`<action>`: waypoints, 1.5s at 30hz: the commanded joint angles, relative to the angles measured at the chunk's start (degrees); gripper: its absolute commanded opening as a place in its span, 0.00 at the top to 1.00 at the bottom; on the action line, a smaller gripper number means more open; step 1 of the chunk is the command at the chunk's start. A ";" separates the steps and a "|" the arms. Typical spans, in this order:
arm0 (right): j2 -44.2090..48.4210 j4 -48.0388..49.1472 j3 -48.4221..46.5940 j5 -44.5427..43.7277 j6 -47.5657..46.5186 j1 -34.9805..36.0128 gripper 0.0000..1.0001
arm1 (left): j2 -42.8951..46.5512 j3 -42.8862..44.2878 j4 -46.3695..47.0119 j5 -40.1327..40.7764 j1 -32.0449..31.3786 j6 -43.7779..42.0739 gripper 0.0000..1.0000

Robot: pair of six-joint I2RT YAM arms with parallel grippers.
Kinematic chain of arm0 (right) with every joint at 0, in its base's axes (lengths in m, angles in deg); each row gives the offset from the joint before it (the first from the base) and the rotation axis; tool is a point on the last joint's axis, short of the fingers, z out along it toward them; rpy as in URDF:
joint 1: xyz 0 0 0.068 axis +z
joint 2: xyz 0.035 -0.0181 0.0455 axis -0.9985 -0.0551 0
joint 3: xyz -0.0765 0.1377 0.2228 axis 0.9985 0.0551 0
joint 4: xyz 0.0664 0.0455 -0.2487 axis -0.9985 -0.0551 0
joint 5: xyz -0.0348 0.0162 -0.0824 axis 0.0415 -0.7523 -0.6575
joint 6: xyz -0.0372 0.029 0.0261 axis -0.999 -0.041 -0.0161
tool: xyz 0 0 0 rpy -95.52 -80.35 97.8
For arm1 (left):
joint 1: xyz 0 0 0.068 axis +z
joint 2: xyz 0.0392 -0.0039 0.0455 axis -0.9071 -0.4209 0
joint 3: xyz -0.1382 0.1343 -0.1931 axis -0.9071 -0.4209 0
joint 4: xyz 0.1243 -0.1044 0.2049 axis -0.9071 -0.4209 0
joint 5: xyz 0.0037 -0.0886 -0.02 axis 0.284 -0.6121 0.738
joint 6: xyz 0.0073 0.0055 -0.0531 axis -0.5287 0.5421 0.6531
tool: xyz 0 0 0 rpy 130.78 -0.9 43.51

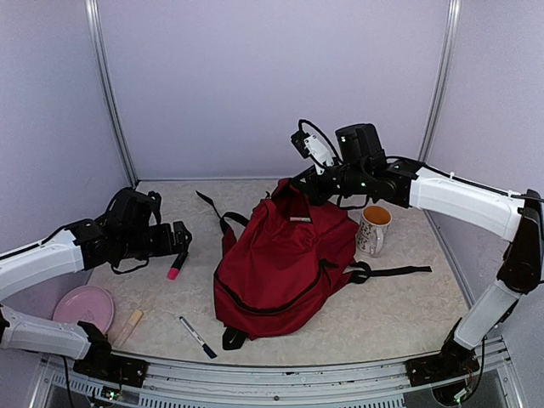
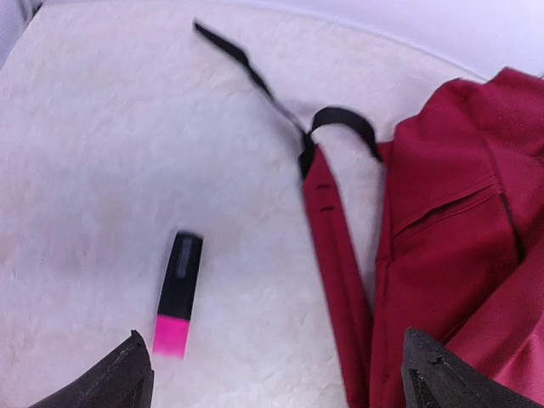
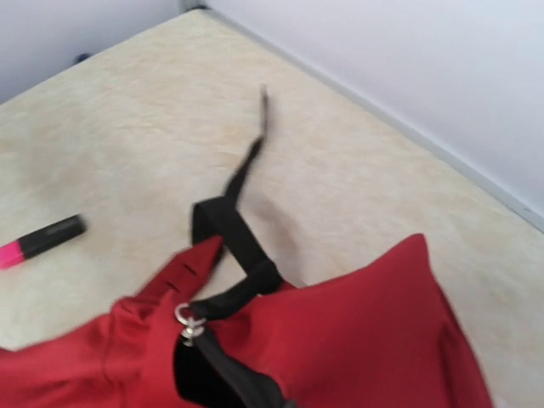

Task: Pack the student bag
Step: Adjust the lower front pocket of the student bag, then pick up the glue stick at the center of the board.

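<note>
The large dark red fabric student bag [image 1: 285,263] with black straps is laid on the pale speckled table [image 1: 399,314]. Its top end is drawn up to the right gripper [image 1: 295,189], whose jaws are closed. The raised fabric peak there suggests that the bag's upper edge is pinched, though the fingers themselves cannot be made out in the right wrist view. Just ahead of that gripper a dark gap is shown beside a small metal zip pull [image 3: 185,319], so the main compartment is judged to be at least partly opened.

The left gripper [image 1: 178,242] is spread wide, and nothing is held between its fingertips [image 2: 119,378]. A black highlighter with a pink cap [image 2: 178,293] is seen flat on the table just ahead of them, nearer the left one. The bag lies off to their right.

Only a small pale strip, perhaps a label, is seen inside the bag. Behind the left gripper, toward the arm's base, a round pink plate [image 1: 83,306], a pale wooden stick [image 1: 129,325] and a black-and-white pen [image 1: 197,337] are left on the table. A white patterned mug [image 1: 374,229] is stood under the right forearm. Packing is therefore judged to be barely begun, with every loose item left outside.
</note>
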 commanded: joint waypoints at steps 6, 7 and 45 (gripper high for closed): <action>4.64 12.38 9.01 10.46 -2.88 -0.02 1.00 | -3.60 -6.73 -21.87 13.89 0.16 28.93 0.01; 4.80 12.63 9.62 11.17 -3.13 -0.13 1.00 | -4.41 -7.12 -20.52 13.42 0.15 27.45 0.01; 4.52 11.27 10.33 14.44 -1.36 -0.77 1.00 | -35.04 2.71 2.63 -0.57 7.46 -2.26 0.92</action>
